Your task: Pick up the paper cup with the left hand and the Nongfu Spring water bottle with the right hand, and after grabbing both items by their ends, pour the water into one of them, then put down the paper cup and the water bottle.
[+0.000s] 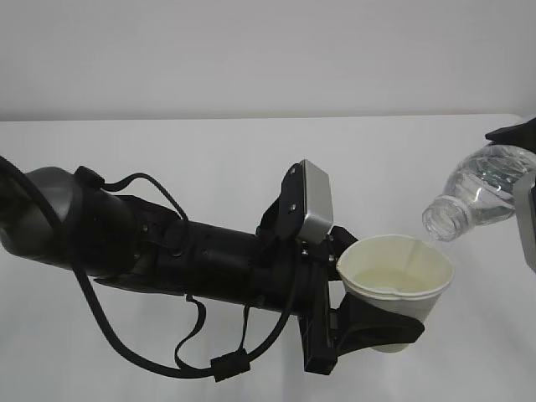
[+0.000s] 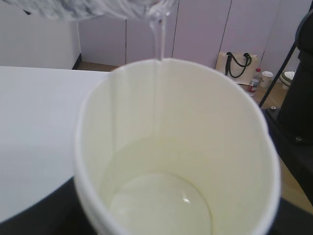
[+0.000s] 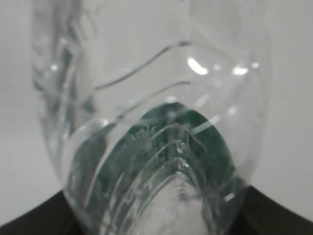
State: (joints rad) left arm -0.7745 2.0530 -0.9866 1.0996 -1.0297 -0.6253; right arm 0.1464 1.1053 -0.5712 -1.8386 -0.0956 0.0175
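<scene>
While the Nongfu Spring water bottle (image 1: 484, 191) hangs tilted mouth-down at the right edge of the exterior view, you have a thin stream of water (image 2: 160, 36) running from its open neck onto the far inner wall of the paper cup (image 1: 395, 276). Your left hand (image 1: 356, 322) holds that cup off the white table (image 1: 209, 159), black fingers clamped around its lower half, rim up and leaning slightly toward the bottle; the cup's rim looks a bit squeezed out of round. The left wrist view looks straight into the cup: cream inside, a shallow pool of water (image 2: 161, 205) at the bottom, the stream meeting the rim at the far side, the bottle's clear body (image 2: 93, 7) across the top of the frame. Your right hand (image 1: 523, 180) is mostly cut off by the frame edge, only a black piece above the bottle and a grey block below it show; its jaws stand closed on the bottle's base end. The right wrist view is filled by the ribbed clear plastic, with the dark green label (image 3: 171, 142) seen through it, and a black jaw edge along the bottom. Bottle mouth sits just above and beside the cup's rim, not touching. Beyond the table, the left wrist view shows a bag (image 2: 237, 66) on the floor by the wall.
</scene>
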